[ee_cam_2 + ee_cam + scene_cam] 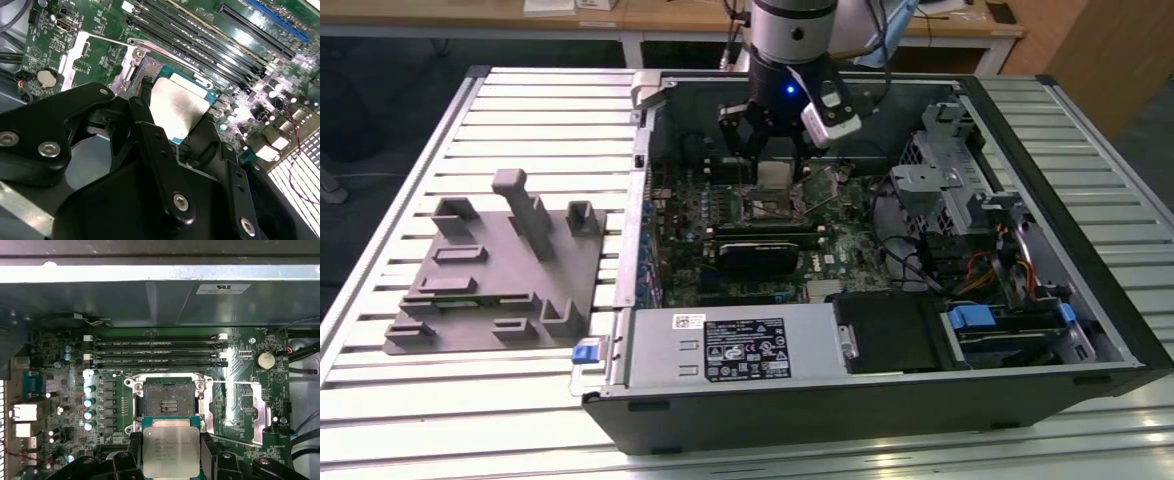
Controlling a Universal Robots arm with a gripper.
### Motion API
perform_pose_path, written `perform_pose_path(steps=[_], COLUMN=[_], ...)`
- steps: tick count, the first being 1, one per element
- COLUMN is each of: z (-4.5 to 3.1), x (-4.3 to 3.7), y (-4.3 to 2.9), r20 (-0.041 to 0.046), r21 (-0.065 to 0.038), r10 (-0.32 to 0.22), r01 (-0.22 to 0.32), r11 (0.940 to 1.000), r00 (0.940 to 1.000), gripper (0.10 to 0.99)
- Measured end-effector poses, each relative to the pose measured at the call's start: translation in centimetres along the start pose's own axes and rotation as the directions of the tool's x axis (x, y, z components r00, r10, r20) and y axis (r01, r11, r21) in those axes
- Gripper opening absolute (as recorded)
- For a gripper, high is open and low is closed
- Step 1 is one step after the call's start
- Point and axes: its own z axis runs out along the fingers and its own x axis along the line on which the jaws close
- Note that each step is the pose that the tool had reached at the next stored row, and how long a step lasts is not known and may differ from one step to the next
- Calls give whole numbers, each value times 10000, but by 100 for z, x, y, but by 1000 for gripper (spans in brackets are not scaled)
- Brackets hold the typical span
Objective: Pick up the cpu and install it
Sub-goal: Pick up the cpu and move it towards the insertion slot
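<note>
My gripper (775,160) hangs inside the open computer case, shut on the cpu (775,173), a small square chip with a silver metal top. In the first wrist view the cpu (171,447) sits between two black fingers (134,452), just short of the open socket (168,399), whose dark centre is bare. The socket's load plate (235,412) is swung open to one side. In the second wrist view the cpu (177,107) is tilted slightly and held above the socket frame (142,62).
The case (881,400) lies on a slatted metal table with a grey plastic fixture (500,265) to the exterior view's left. Memory slots (157,350), a black module (754,252), the power supply (747,345) and a drive cage (961,190) surround the socket.
</note>
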Motion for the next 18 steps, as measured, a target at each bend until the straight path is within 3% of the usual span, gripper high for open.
perform_pose_path(steps=[5,18], z=[65,133], x=[1,3], y=[3,49], r20=[131,138], r21=[-4,-5], r10=[-5,-5], r01=[5,5], r11=[10000,10000], r00=[9999,9999], gripper=[545,545])
